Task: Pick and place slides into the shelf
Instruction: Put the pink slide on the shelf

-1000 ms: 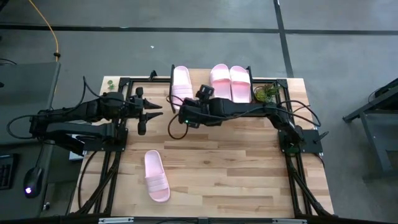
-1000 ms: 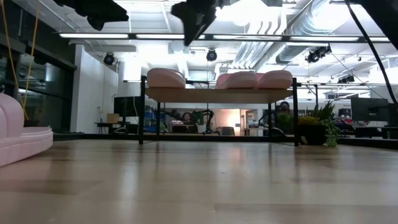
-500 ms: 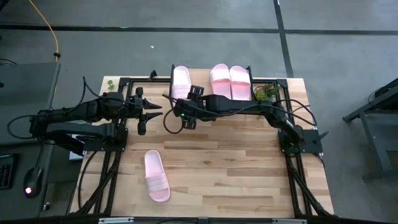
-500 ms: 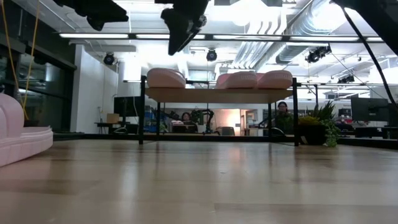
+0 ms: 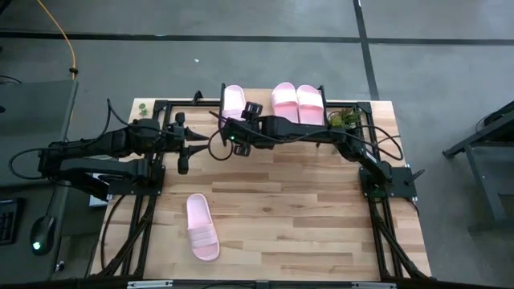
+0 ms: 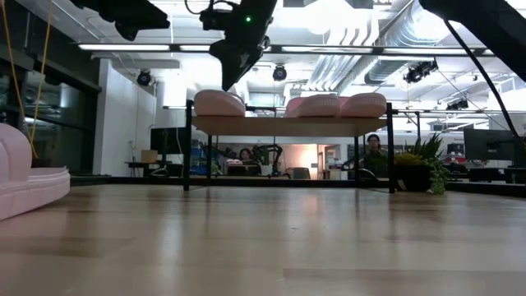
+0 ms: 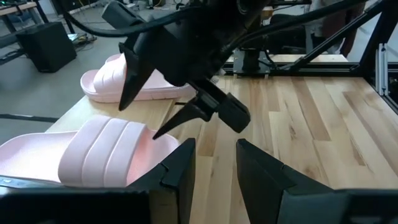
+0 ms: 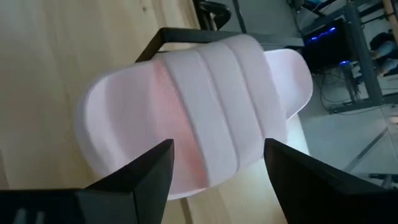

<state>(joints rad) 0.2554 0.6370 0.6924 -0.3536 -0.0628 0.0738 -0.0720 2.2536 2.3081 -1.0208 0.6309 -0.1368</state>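
Note:
Three pale pink slides rest sole down on the shelf (image 5: 259, 103) at the table's far edge: one on its left end (image 5: 233, 103) and a pair (image 5: 297, 104) to the right. Another slide (image 5: 202, 227) lies flat on the table at the near left. My right gripper (image 5: 221, 127) is open and hovers just above the shelf's leftmost slide (image 8: 199, 106), one finger on each side of its strap in the right wrist view, clear of it in the low view (image 6: 227, 78). My left gripper (image 5: 198, 145) waits open at the left, holding nothing (image 7: 214, 168).
A small green plant (image 5: 344, 120) stands by the shelf's right end. Black arm frames run along both sides of the table (image 5: 152, 172). Bare wooden tabletop (image 5: 305, 209) lies between them. People stand in the room behind (image 6: 374, 148).
My right gripper has swung toward the table's left and far edges and sunk a little, coming over the leftmost slide on the shelf. It has stayed open. The slides have not moved.

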